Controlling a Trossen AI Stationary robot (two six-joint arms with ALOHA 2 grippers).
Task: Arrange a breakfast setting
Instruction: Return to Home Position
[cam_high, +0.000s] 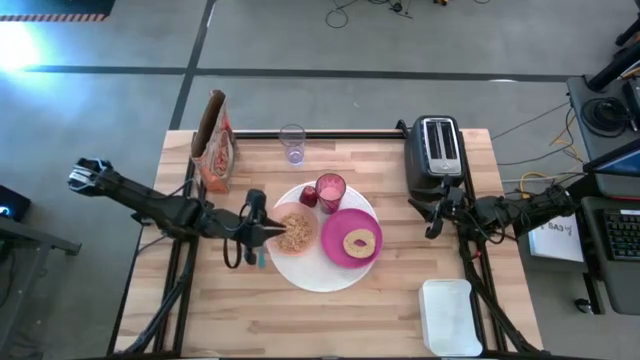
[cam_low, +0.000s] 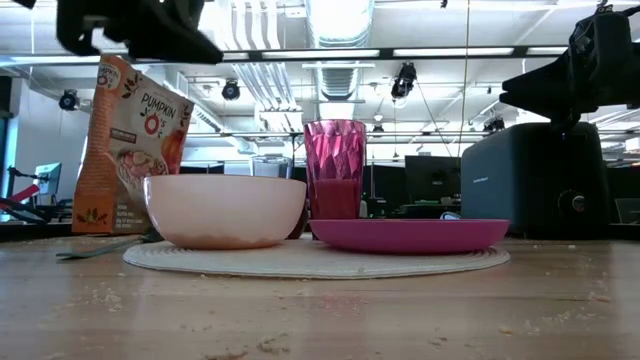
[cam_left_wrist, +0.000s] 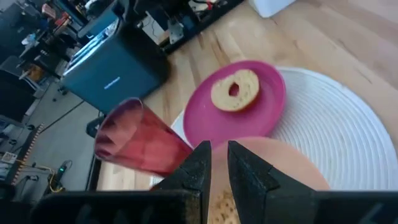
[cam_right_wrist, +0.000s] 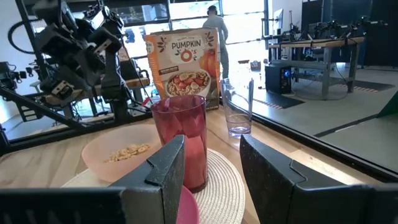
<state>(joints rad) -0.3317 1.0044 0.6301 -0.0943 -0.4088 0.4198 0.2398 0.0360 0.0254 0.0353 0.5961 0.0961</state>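
High view: left gripper (cam_high: 268, 229) hovering at placemat's (cam_high: 320, 282) left edge above cereal bowl (cam_high: 296, 232), fingers nearly together, empty; right gripper (cam_high: 432, 218) idle well right of placemat, jaws apart. Low view: teal-handled spoon (cam_low: 100, 247) lying just left of placemat. Left wrist view: if lowered carelessly, likely to clip the bowl rim and scatter cereal.

The crinkled cereal bag (cam_right_wrist: 184, 67) at the table's far edge reads "PUMPKIN" in dark capitals above a large "O"; seen from table height, the same bag (cam_low: 133, 140) reads "PUMPKIN O's"; its smaller print is illegible.

Round white placemat (cam_high: 312, 272) carries cereal-filled peach bowl (cam_high: 296, 231), pink cup (cam_high: 330, 190), bagel (cam_high: 360, 243) on magenta plate (cam_high: 338, 252)
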